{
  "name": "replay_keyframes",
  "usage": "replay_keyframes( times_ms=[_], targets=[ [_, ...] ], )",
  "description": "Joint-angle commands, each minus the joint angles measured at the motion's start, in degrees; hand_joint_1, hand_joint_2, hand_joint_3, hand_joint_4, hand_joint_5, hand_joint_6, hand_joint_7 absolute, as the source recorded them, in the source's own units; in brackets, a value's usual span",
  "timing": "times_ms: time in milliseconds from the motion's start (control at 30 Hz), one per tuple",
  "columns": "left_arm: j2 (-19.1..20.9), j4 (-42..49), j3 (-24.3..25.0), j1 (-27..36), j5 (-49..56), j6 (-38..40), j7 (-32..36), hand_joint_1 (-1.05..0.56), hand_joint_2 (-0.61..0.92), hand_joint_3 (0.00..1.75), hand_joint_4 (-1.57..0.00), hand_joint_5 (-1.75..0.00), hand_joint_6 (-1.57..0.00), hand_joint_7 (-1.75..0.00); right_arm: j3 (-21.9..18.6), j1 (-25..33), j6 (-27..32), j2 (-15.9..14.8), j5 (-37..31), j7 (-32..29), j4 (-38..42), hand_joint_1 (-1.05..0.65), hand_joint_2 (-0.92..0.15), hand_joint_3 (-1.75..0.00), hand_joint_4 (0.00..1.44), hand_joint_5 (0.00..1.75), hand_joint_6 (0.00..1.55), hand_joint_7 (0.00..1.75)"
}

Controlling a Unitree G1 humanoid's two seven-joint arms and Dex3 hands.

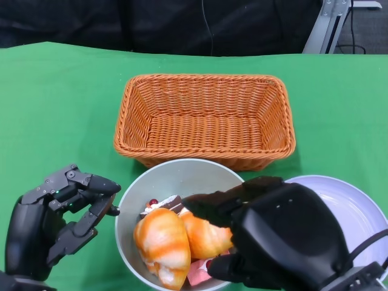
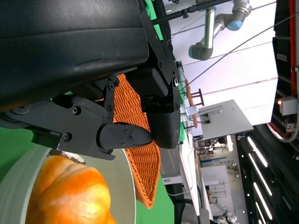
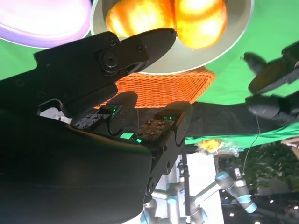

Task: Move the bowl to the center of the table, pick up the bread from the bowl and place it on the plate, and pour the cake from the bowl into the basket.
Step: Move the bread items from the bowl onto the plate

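Bread lengthwise, toward the basket

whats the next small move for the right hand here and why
Probably close the right hand on the nearer bread: its fingers already reach over the bowl onto that piece, and the plate beside it is bare.

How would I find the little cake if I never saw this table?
Find the orange wicker basket on the green table; the grey bowl sits just in front. Inside, behind two orange bread rolls, the cake peeks out: dark brown and white, with a red dot.
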Motion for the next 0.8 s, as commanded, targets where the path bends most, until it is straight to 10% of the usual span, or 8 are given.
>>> replay_keyframes(
  times_ms=[33,800],
  targets=[
    [0.0,0.3,0.2,0.0,-0.6,-1.1,0.6,-0.20,0.92,0.34,-0.74,-1.41,-0.83,-0.98,1.1,-0.5,-3.0,-0.9,-1.7,-0.4,1.6,-0.78,-0.90,-0.01,0.72,0.11,0.67,0.00],
    [-0.3,-0.3,-0.6,0.6,0.2,-1.8,1.1,-0.19,0.92,0.32,-0.72,-1.43,-0.82,-1.03,0.8,-7.8,-8.0,-5.2,-13.9,-12.9,17.4,-0.80,-0.92,-0.02,0.64,0.01,0.58,0.00]
  ],
)
